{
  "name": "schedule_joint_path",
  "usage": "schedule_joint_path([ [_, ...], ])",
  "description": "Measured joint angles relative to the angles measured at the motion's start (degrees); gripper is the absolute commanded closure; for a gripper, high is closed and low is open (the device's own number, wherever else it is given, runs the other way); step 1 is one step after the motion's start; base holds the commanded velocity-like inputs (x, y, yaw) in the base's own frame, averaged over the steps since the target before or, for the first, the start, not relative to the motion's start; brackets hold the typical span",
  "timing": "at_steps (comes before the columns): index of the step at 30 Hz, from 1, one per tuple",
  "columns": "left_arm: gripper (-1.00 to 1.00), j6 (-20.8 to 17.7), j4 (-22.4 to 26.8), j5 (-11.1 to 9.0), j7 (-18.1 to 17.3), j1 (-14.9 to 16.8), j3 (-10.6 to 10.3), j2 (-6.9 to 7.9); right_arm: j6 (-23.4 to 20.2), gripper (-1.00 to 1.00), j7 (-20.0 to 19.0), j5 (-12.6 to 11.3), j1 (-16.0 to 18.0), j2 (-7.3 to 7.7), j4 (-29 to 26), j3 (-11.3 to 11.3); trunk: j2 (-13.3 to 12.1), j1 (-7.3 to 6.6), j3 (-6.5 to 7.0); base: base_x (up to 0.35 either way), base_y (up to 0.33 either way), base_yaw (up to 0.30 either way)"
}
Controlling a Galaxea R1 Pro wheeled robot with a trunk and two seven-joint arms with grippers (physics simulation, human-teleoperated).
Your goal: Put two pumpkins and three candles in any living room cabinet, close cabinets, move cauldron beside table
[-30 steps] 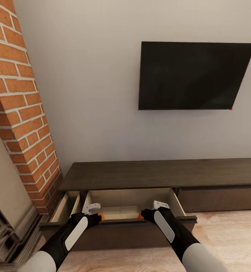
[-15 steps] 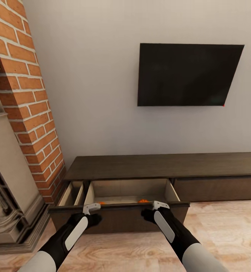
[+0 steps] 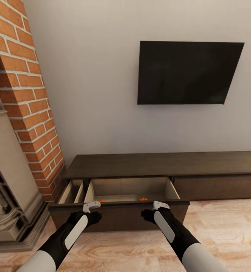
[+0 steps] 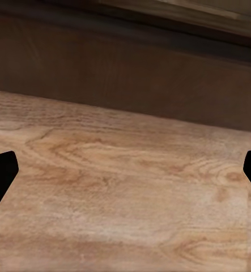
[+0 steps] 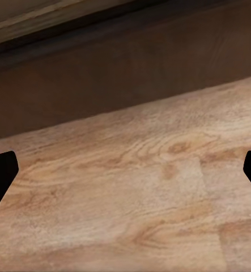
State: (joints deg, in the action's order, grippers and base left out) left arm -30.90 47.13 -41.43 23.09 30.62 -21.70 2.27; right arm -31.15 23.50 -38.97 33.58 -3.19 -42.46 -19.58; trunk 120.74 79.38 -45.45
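The cabinet [image 3: 159, 165] runs low along the wall, with a wide drawer [image 3: 130, 187] and a narrow one [image 3: 73, 192] beside it pulled out. Two pumpkins show as orange slivers over the wide drawer's front edge, one at its left [image 3: 99, 201] and one at its right [image 3: 143, 199]. My left gripper [image 3: 91, 207] and right gripper [image 3: 160, 206] hang in front of that drawer's front panel, above the floor. Both are open and hold nothing; the wrist views show their dark fingertips [image 4: 0, 178] [image 5: 0, 175] far apart over the floor boards. Candles, cauldron and table are out of view.
A brick chimney [image 3: 23, 94] and a stone fireplace surround [image 3: 4, 196] stand close at the left. A black TV [image 3: 189, 71] hangs on the wall above the cabinet. Pale wooden floor [image 3: 223, 234] stretches to the right, below the cabinet's shut drawer front [image 3: 216, 188].
The whole view has pulled back from the cabinet, so the camera moved. The grippers, over the open drawer a second ago, now hang in front of its front panel.
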Motion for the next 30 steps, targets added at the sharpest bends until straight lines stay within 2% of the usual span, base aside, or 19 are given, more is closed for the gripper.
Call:
schedule_joint_path([
  [21, -1.0, 0.25, 0.14, 0.63, 0.14, 0.0, -0.7, 0.02, 0.56, -1.0, -0.01, 0.12, -0.02, -0.09, 0.0, -0.14, 8.42, 4.61, -3.77, 0.0, 0.0, 0.0],
  [30, -1.0, 0.43, 0.14, 0.72, 0.25, 0.0, -0.91, 0.02, 2.88, -1.0, -0.06, 0.09, -0.04, -0.09, 0.01, -0.32, 12.03, 6.59, -5.39, 0.0, 0.0, 0.0],
])
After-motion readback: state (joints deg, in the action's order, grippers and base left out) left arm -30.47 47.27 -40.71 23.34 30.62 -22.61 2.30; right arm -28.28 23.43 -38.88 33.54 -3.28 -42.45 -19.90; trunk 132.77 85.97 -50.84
